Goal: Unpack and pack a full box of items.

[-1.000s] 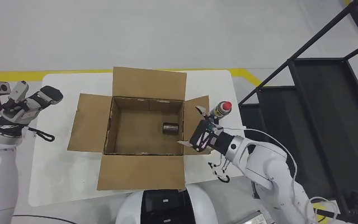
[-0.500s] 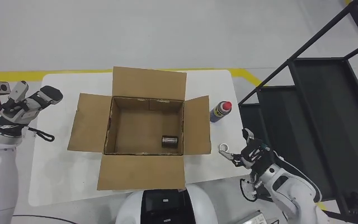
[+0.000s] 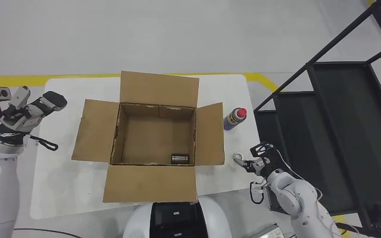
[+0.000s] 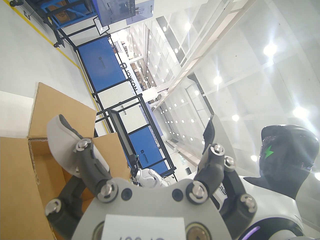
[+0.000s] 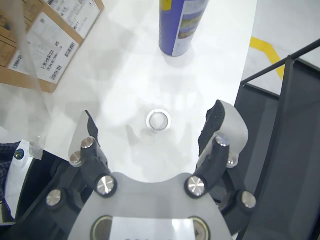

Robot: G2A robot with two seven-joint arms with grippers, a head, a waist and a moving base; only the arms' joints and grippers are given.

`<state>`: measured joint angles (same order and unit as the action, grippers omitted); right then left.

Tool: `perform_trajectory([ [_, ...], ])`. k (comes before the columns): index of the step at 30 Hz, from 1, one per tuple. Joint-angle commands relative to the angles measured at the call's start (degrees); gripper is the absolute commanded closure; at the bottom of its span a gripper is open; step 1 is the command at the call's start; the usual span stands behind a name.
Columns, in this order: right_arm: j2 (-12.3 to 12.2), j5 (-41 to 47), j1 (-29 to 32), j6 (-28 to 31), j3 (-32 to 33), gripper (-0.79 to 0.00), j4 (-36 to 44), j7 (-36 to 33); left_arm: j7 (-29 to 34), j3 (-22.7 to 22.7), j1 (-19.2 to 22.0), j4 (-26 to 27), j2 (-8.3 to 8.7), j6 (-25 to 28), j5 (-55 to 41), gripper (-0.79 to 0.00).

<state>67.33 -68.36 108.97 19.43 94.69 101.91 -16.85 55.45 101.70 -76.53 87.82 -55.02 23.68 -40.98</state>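
An open cardboard box (image 3: 95,130) stands in the middle of the white table, flaps spread. A small dark cylinder (image 3: 180,157) lies inside it against the near wall. A blue spray can (image 3: 236,117) with a red cap stands upright to the right of the box, also the spray can (image 5: 182,18). A small white ring (image 5: 158,121) lies flat on the table in front of my right gripper (image 5: 152,123), which is open and holds nothing. In the top view the ring (image 3: 238,158) sits beside the right gripper (image 3: 252,158). My left gripper (image 3: 52,100) is open beyond the table's left edge.
The box's right flap (image 5: 50,38) spreads out above the table, and there are labels on the outside of the box. A black metal staircase (image 3: 321,125) stands close to the table's right side. The left gripper (image 4: 133,128) points upward, with a box flap (image 4: 62,111) beside it.
My right arm pulled back from the box's right flap to the table's near right edge. The white ring now lies on the table. The dark cylinder rolled toward the box's near wall.
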Motion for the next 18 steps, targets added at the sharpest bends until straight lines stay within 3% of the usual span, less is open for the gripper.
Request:
perform_trajectory([
  [1, 0.01, 0.42, -0.63, -1.03, -0.25, -0.326, -1.13, -2.04, 0.00, 0.00, 0.00, 0.00, 0.00, 0.00, 0.00, -0.785],
  [4, 0.01, 0.55, -1.47, -1.77, -0.96, -0.296, -2.03, -4.39, 0.00, 0.00, 0.00, 0.00, 0.00, 0.00, 0.00, -0.785],
  [7, 0.05, -0.17, -2.58, -3.20, -2.12, -0.339, -2.89, -7.20, 0.00, 0.00, 0.00, 0.00, 0.00, 0.00, 0.00, -0.785],
  [10, 0.15, -0.07, -3.76, -4.47, -3.27, -0.299, -4.21, -8.86, 0.00, 0.00, 0.00, 0.00, 0.00, 0.00, 0.00, -0.785],
  [13, 0.26, 0.26, -4.96, -5.65, -4.17, -0.197, -5.59, -9.58, 0.00, 0.00, 0.00, 0.00, 0.00, 0.00, 0.00, -0.785],
  [18, 0.41, 0.92, -6.67, -7.02, -5.34, -0.206, -8.13, -10.32, 0.00, 0.00, 0.00, 0.00, 0.00, 0.00, 0.00, -0.785],
])
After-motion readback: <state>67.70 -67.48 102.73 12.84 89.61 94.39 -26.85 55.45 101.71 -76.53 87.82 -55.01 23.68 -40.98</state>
